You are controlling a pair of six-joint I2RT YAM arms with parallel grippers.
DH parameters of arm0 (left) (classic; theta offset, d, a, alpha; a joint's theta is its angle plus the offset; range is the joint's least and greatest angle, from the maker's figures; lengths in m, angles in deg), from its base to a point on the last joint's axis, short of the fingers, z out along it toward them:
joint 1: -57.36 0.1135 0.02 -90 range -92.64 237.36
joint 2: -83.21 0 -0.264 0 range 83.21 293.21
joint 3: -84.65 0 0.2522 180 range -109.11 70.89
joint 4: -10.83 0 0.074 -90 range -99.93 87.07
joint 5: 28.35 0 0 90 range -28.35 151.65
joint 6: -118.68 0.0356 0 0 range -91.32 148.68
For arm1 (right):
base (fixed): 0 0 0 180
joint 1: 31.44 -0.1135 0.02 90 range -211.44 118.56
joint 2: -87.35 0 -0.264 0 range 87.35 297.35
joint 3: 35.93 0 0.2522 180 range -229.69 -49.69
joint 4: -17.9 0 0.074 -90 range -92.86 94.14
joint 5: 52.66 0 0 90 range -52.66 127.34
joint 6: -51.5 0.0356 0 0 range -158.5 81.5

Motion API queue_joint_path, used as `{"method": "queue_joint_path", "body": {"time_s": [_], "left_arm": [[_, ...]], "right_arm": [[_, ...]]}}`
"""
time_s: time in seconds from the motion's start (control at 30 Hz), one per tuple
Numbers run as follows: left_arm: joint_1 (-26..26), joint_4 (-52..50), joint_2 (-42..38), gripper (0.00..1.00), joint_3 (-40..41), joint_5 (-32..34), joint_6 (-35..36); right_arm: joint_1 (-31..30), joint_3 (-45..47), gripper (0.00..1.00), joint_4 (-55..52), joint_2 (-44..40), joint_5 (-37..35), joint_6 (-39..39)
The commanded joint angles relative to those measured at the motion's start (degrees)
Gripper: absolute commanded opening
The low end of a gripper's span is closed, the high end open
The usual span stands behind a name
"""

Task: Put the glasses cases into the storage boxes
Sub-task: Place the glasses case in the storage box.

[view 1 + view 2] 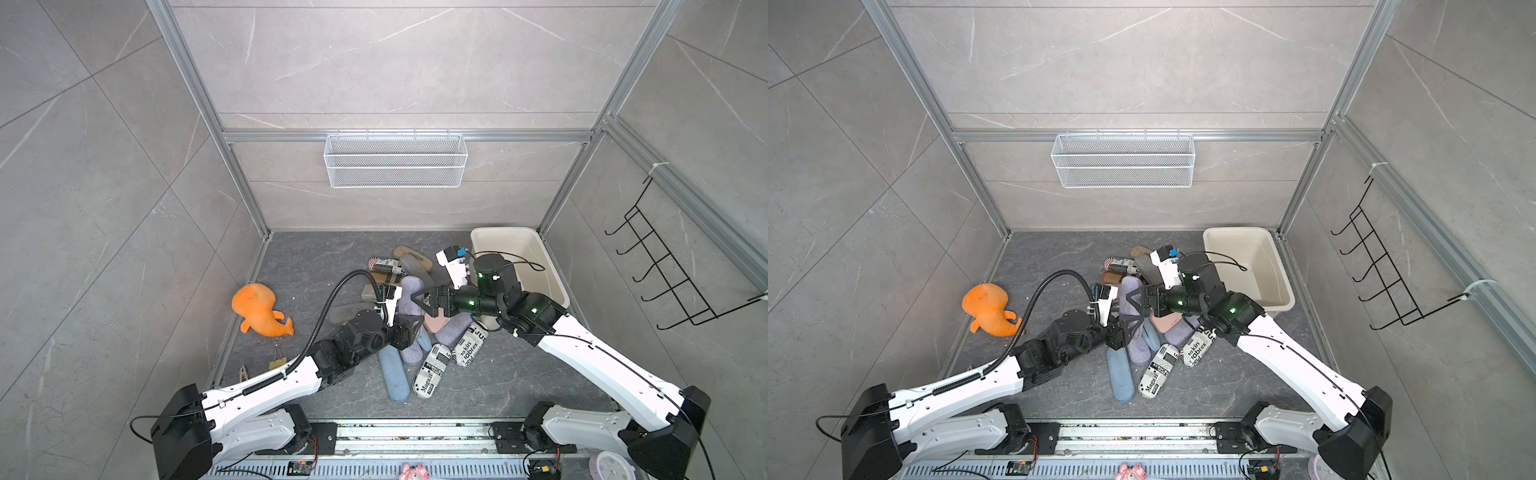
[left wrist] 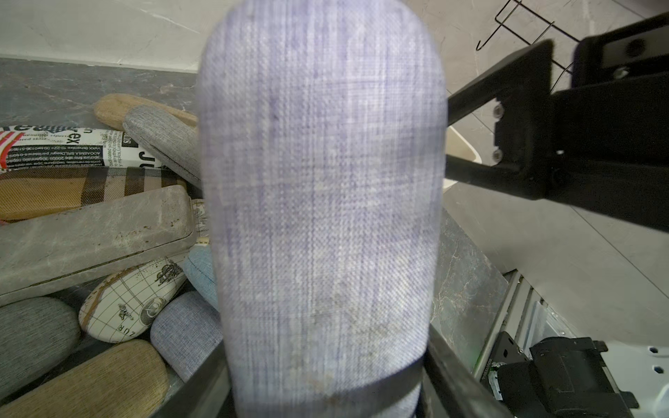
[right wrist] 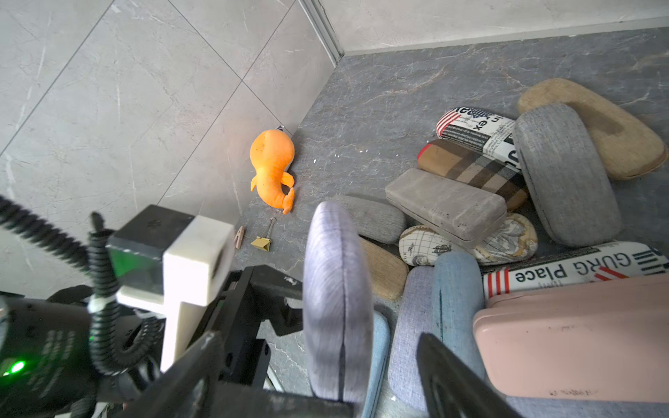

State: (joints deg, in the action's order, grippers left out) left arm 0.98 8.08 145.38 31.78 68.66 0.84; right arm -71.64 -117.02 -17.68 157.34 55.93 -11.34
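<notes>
A dark marbled surface (image 1: pixel 519 374) inside a grey-tiled enclosure carries a heap of glasses cases (image 1: pixel 415 316) at its middle, with the cream storage box (image 1: pixel 544 266) standing empty in the far right corner. The left gripper (image 1: pixel 409 328) is clamped partway closed on the lower end of a lilac case (image 2: pixel 322 202), holding it raised on edge above the heap. The right gripper (image 1: pixel 422 300), jaws spread wide and empty, straddles the same case's upper end, apparently for a handover. The risk, by this reading: if the left lets go before the right has closed, the case drops back among the others. A skewed pinch on the rounded fabric shell could also squeeze it free short of the box.
</notes>
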Motion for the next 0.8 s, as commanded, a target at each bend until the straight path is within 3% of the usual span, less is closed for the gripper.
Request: {"method": "queue_joint_path", "body": {"time_s": [0.0, 0.23, 0.4, 0.43, 0.5, 0.6, 0.77], "left_arm": [[-0.2, 5.7, -1.5, 0.42, -1.2, -1.0, 0.5], [-0.1, 6.1, -1.7, 0.43, -0.7, -0.1, 0.0], [-0.1, 6.2, -1.6, 0.46, -0.2, 1.0, -0.7], [-0.1, 6.2, -1.6, 0.49, -0.1, 1.3, -1.0], [-0.1, 5.9, -1.5, 0.65, 0.1, 1.9, -1.4], [-0.1, 4.9, -2.3, 0.81, 0.7, 4.0, -2.4], [-0.1, 2.3, -6.2, 0.88, 3.1, 5.9, -2.7]], "right_arm": [[-0.7, 0.5, 0.78, 1.4, 3.2, -0.3, 0.3], [-2.1, -0.1, 0.46, 4.3, 5.7, 1.6, 1.1], [-2.7, 0.0, 0.33, 3.8, 4.5, -0.2, 1.7], [-2.8, -0.2, 0.32, 3.7, 4.5, -0.5, 1.6], [-2.9, -0.8, 0.30, 2.9, 4.5, -1.6, 1.5], [-2.9, -2.4, 0.28, 1.4, 5.0, -3.0, 1.1], [-2.9, -8.0, 0.25, -3.3, 6.8, -8.9, -1.3]]}}
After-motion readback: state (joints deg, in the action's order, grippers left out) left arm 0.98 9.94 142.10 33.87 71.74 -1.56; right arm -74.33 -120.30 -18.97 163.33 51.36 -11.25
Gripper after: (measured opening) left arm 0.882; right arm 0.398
